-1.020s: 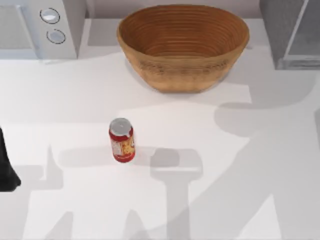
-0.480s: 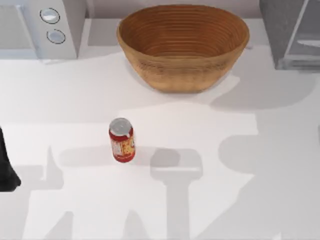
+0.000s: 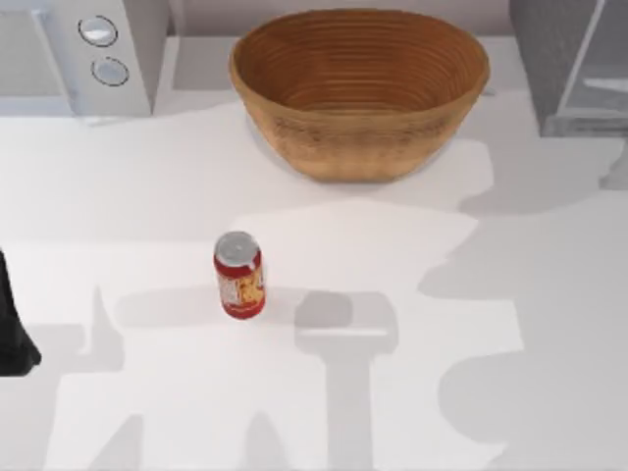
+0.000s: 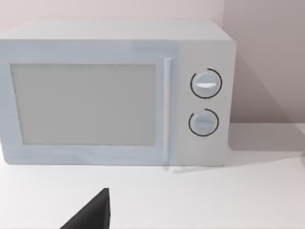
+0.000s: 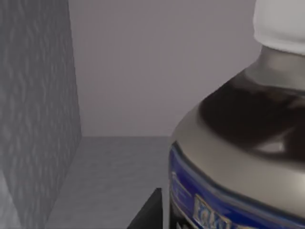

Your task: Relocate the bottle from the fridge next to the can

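Close up, bottle: dark brown, white cap, blue label band, inside grey fridge.
Right gripper: grip state impossible to tell.
Fridge: upper right, top view.
Can: small, red, silver-topped, left of centre.
Left arm: parked, left edge.

Bottle close up inside the fridge

The bottle stands upright on the fridge floor, its white cap, dark shoulder and blue label band in sight. A grey textured side wall rises well apart from it, a plain pale back wall stands behind, and one dark fingertip lies just beside the label.
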Controlling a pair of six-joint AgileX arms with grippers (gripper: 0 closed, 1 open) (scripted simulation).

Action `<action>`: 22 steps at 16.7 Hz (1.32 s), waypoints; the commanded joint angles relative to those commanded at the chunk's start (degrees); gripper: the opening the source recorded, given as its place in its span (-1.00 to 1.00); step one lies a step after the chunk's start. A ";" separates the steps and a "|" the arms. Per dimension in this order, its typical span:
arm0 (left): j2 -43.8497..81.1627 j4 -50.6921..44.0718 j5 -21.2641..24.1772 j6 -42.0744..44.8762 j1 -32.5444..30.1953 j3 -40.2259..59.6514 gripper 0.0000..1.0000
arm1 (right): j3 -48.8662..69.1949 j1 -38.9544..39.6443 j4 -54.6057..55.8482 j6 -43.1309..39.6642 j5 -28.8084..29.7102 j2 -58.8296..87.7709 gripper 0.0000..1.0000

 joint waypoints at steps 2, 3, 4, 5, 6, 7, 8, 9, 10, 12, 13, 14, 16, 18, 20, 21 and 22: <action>0.00 0.00 0.00 0.00 0.00 0.00 1.00 | 0.00 0.00 0.00 0.00 0.00 0.00 -1.00; 0.00 0.00 0.00 0.00 0.00 0.00 1.00 | 0.16 0.32 -0.15 0.10 0.05 0.33 -1.00; 0.00 0.00 0.00 0.00 0.00 0.00 1.00 | 0.18 0.41 -0.10 0.10 0.15 0.38 -1.00; 0.00 0.00 0.00 0.00 0.00 0.00 1.00 | 0.28 1.06 0.26 0.09 0.80 0.75 -1.00; 0.00 0.00 0.00 0.00 0.00 0.00 1.00 | 0.45 2.29 0.91 0.08 2.03 1.47 -1.00; 0.00 0.00 0.00 0.00 0.00 0.00 1.00 | 0.65 4.14 1.79 0.06 3.88 2.47 -1.00; 0.00 0.00 0.00 0.00 0.00 0.00 1.00 | 0.84 6.62 2.83 0.05 6.36 3.67 -1.00; 0.00 0.00 0.00 0.00 0.00 0.00 1.00 | 1.01 9.65 3.96 0.02 9.40 5.00 -1.00; 0.00 0.00 0.00 0.00 0.00 0.00 1.00 | 1.13 13.15 5.14 -0.01 12.97 6.40 -1.00; 0.00 0.00 0.00 0.00 0.00 0.00 1.00 | 1.20 21.34 7.48 -0.10 21.45 9.08 -1.00; 0.00 0.00 0.00 0.00 0.00 0.00 1.00 | 1.16 25.88 8.63 -0.16 26.14 10.33 -1.00; 0.00 0.00 0.00 0.00 0.00 0.00 1.00 | 1.11 30.70 9.77 -0.23 31.04 11.54 -1.00; 0.00 0.00 0.00 0.00 0.00 0.00 1.00 | 1.01 40.84 12.11 -0.37 41.07 13.89 -1.00; 0.00 0.00 0.00 0.00 0.00 0.00 1.00 | 0.87 50.72 14.30 -0.52 50.61 15.97 -1.00; 0.00 0.00 0.00 0.00 0.00 0.00 1.00 | 0.56 59.09 15.96 -0.67 58.82 17.34 -1.00; 0.00 0.00 0.00 0.00 0.00 0.00 1.00 | 0.35 62.41 16.55 -0.73 62.12 17.71 -1.00; 0.00 0.00 0.00 0.00 0.00 0.00 1.00 | 0.14 65.08 16.98 -0.78 64.79 17.91 -1.00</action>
